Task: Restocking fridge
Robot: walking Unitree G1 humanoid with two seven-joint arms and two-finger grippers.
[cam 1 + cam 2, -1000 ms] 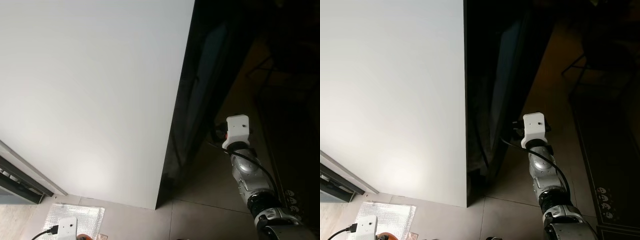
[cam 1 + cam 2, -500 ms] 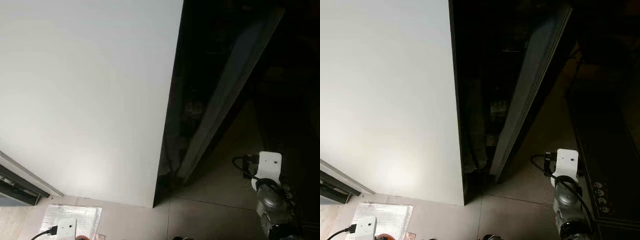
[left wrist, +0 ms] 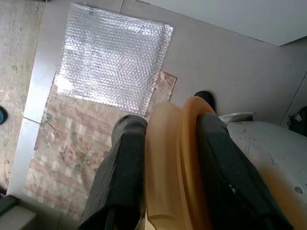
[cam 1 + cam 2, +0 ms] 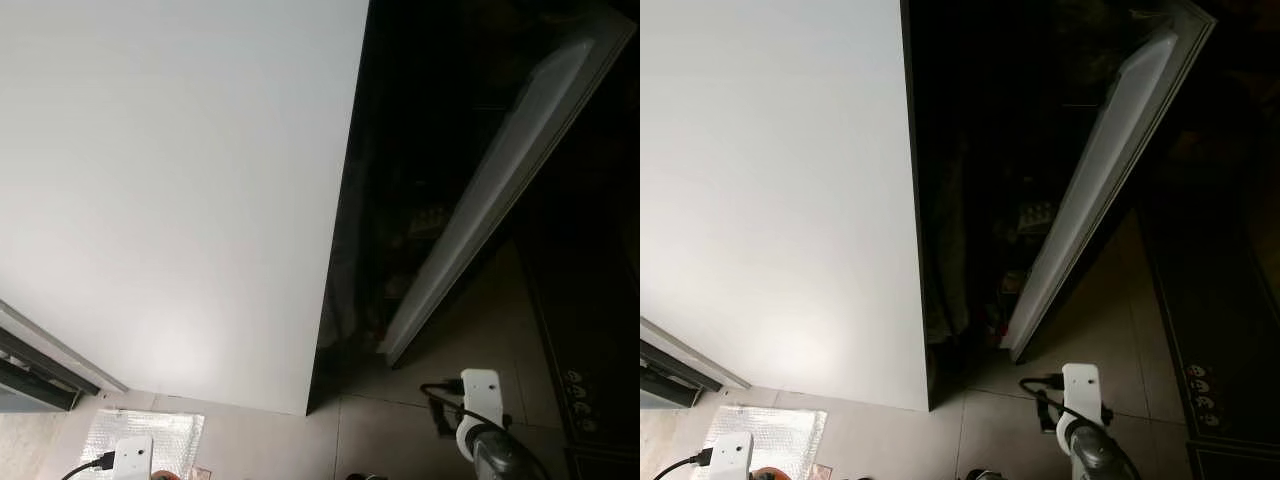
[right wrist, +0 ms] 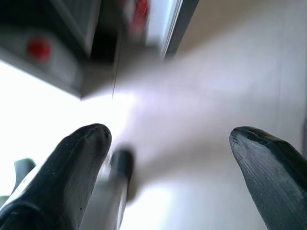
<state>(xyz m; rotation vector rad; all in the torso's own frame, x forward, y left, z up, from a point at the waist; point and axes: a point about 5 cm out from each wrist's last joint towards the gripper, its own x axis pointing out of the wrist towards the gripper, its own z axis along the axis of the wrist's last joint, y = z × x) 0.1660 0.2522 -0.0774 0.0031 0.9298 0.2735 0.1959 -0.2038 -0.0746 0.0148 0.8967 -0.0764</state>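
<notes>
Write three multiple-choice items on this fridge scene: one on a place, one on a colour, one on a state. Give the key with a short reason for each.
1. Where does the silver bubble-wrap sheet lie?
A. On the floor
B. On a fridge shelf
C. On the fridge door

2. What colour is the object held in the left pincer?
A. Blue
B. Orange
C. Green

3. How does the fridge door stand?
A. Shut tight
C. Taken off and lying flat
B. Swung open

Key:
1 A: the left wrist view shows the sheet flat on the floor tiles.
2 B: the piece between the two black fingers is pale orange.
3 B: the door angles away from the dark fridge interior, and the right pincer is open and holds nothing.
</notes>
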